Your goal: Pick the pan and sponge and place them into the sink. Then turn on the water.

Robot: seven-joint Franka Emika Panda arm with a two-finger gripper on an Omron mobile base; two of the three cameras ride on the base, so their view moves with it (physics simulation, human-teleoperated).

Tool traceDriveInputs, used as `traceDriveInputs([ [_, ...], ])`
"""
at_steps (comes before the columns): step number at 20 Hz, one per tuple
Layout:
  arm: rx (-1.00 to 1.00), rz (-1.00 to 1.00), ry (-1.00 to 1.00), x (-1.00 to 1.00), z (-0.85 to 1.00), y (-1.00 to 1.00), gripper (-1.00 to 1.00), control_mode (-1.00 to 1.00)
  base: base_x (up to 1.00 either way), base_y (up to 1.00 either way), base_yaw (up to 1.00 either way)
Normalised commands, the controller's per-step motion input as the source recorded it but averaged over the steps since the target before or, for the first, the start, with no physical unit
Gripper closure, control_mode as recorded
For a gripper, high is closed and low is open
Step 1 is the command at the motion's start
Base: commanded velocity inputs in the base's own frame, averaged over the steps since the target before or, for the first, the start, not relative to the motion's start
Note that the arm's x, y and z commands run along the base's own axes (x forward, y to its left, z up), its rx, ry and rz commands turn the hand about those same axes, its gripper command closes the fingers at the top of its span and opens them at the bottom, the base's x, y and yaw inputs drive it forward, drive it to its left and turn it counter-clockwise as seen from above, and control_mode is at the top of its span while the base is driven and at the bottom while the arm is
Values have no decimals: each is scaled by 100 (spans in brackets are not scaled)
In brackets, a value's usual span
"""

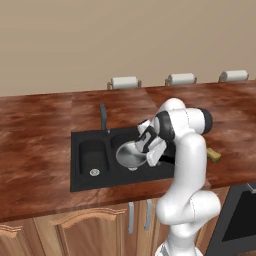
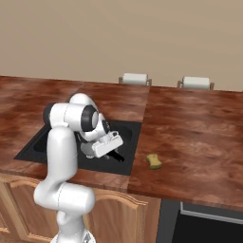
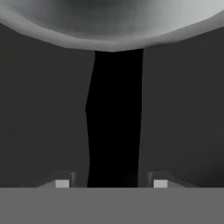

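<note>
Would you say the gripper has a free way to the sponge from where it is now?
Probably yes. The sponge lies alone on the counter right of the sink, nothing on or beside it. The gripper stands open astride the pan handle in the large basin and must lift clear first.

You have one pan (image 1: 131, 154), one sponge (image 2: 153, 161) and one sink (image 1: 90, 172) with two basins. Behind the counter (image 1: 35, 150) you can count three bar stools.

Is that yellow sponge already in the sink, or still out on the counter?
Out. The sponge lies on the wooden counter right of the sink, apart from its edge.
</note>
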Motion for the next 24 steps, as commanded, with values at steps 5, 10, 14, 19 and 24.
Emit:
traceDriveInputs([
  [5,-1,0,0,0,-1,1,-100,-100,0,0,0],
  [10,0,0,-2,-1,25,-2,-100,-100,0,0,0],
  [14,0,0,-2,-3,40,-4,-100,-100,0,0,0],
  [19,0,1,-1,-13,46,-11,-100,-100,0,0,0],
  [24,1,1,0,-15,43,-28,-100,-100,0,0,0],
])
